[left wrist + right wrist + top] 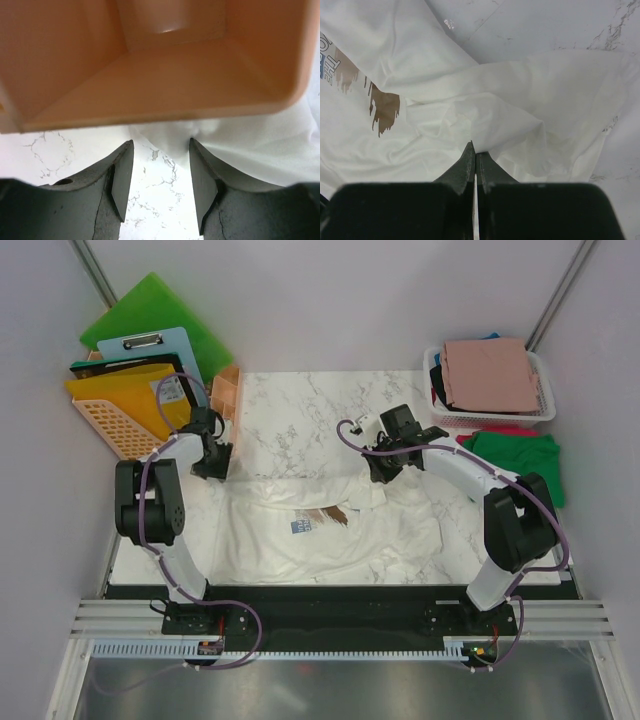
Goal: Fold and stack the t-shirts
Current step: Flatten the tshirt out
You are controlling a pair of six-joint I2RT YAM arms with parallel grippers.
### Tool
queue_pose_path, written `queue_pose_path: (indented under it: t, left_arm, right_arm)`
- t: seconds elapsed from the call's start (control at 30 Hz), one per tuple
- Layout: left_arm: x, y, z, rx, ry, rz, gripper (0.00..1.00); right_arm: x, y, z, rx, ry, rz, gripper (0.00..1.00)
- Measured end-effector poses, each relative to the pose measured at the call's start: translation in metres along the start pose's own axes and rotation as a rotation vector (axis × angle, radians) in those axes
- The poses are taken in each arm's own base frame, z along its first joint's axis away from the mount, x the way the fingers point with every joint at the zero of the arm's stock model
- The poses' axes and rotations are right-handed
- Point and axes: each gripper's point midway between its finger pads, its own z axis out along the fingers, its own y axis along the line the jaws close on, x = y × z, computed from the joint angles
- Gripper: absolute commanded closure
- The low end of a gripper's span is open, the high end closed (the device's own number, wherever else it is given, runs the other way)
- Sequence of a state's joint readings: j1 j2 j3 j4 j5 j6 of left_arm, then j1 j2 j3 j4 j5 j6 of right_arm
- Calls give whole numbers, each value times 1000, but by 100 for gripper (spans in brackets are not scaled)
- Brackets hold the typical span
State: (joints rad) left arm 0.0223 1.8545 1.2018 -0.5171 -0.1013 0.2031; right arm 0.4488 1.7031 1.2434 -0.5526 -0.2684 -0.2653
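Note:
A cream-white t-shirt [330, 535] with a small blue-and-brown print lies crumpled across the front of the marble table [300, 410]. My right gripper [383, 475] is over its upper right part. In the right wrist view that gripper [475, 150] is shut, and a raised fold of the white cloth [510, 125] is pinched at its tips. My left gripper [213, 465] is at the shirt's upper left corner. Seen from the left wrist, this gripper [161, 150] is open, with bare marble between the fingers and a point of white cloth [172, 142] at the tips. A dusty-pink t-shirt [490, 375] tops the basket. A green t-shirt [520, 455] lies at the right.
A small orange bin [150, 60] stands just ahead of my left gripper. Green folder boards [150, 310], a blue clipboard [160, 350] and an orange mesh tray [125, 410] are piled at the back left. The white mesh basket [545, 405] stands at the back right, with a red cloth [500, 430] below it.

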Motion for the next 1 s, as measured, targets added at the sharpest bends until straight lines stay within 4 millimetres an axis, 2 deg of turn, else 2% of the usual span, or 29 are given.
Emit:
queue_pose_path:
  t: [0.23,0.37,0.5,0.57,0.63,0.73,0.9,1.0]
  left_arm:
    - [12,-2,-7,10,8,2,45]
    - [16,-14,-15,81,-9,6,45]
    - [18,-29,-45,173,-73,13,43]
    - [11,-29,-60,181,-120,17,43]
    - [6,-24,-65,161,-141,19,43]
    - [9,-16,-58,113,-116,19,43]
    - [20,-3,-37,30,-35,18,43]
    - [17,5,-30,-13,-24,16,43]
  right_arm:
    - [5,0,7,-6,21,6,100]
    - [8,-1,9,-8,31,8,100]
    - [8,-1,10,-8,31,8,100]
    - [8,0,10,-10,31,8,100]
    - [8,0,10,-12,31,8,100]
    - [8,1,10,-14,30,7,100]
    - [8,1,10,-14,30,7,100]
    - [9,1,10,-15,32,7,100]
